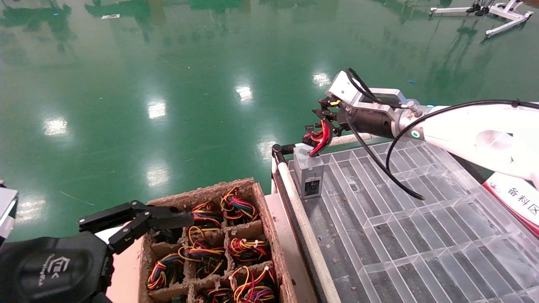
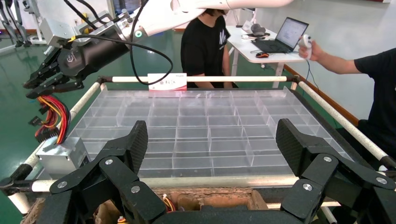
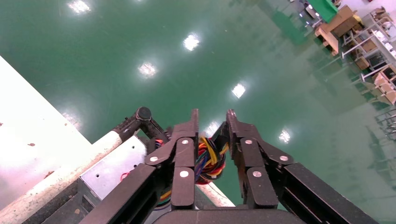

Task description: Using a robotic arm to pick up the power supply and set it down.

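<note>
The power supply (image 1: 308,174), a small silver-grey box with a black socket face, stands upright in the far left corner of the clear divided tray (image 1: 421,235). Its red, yellow, blue and black wire bundle (image 1: 322,139) rises to the robotic arm's right gripper (image 1: 326,120). In the right wrist view the bundle (image 3: 210,156) sits between the fingers of the right gripper (image 3: 212,116), which is opening around it, with the power supply's metal top (image 3: 114,163) below. The left wrist view shows the power supply (image 2: 60,156) under that gripper (image 2: 35,86). My left gripper (image 1: 168,219) hangs open and empty.
A cardboard box (image 1: 202,198) with compartments full of wire bundles lies under the left gripper (image 2: 211,135). White tube rails (image 1: 303,227) frame the tray (image 2: 210,121). Green floor stretches beyond. Two people and a table with a laptop (image 2: 285,35) are behind the tray.
</note>
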Robot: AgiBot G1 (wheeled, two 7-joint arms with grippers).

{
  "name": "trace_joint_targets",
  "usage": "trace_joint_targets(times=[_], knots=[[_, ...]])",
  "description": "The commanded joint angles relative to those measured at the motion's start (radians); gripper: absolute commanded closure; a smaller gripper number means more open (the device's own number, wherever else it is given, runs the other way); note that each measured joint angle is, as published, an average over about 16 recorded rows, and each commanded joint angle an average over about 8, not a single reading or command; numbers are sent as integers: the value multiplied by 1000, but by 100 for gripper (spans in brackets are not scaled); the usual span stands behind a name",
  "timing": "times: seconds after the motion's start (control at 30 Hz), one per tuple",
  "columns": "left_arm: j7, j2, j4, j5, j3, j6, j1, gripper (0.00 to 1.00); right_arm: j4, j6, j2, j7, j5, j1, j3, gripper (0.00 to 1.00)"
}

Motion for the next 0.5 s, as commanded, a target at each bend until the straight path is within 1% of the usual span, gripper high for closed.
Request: trace_joint_targets(times=[0.03,0.5], knots=[[0,0,0,0,0,0,0,0,0,-2,0,0,0,1,0,0],[0,0,0,0,0,0,0,0,9,-11,6,5,2,-2,1,0]])
